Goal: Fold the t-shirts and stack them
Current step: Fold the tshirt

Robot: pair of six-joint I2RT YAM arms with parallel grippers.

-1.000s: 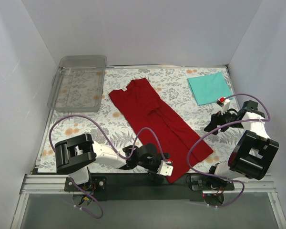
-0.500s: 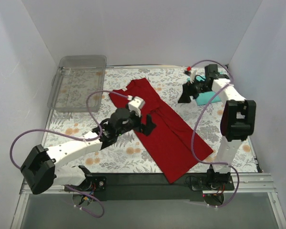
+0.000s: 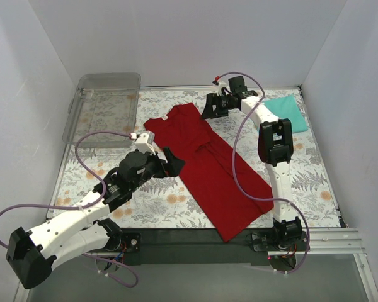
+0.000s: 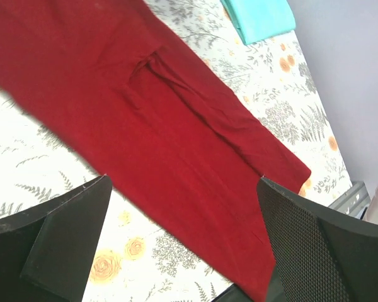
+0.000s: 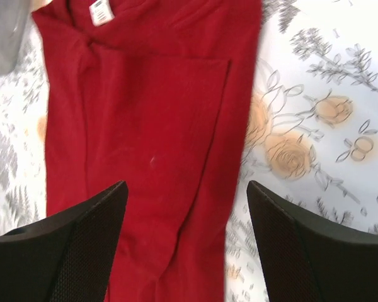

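The dark red t-shirt lies as a long narrow strip, running diagonally from the back middle of the mat to the front edge. Its white neck label is at the far end. The teal t-shirt lies folded at the back right corner, partly behind the right arm. My left gripper hovers open over the red shirt's left edge, near its middle, with nothing between its fingers. My right gripper is open and empty, above the right edge of the shirt near the collar end.
A clear plastic tray stands at the back left, its corner also showing in the right wrist view. The floral mat covers the table. White walls close in the left, back and right sides. The right arm stretches across the right half.
The left arm swung from the front edge up to the shirt's left side, and its jaws opened wider. The right arm swept from the right side to the back, reaching the collar end.
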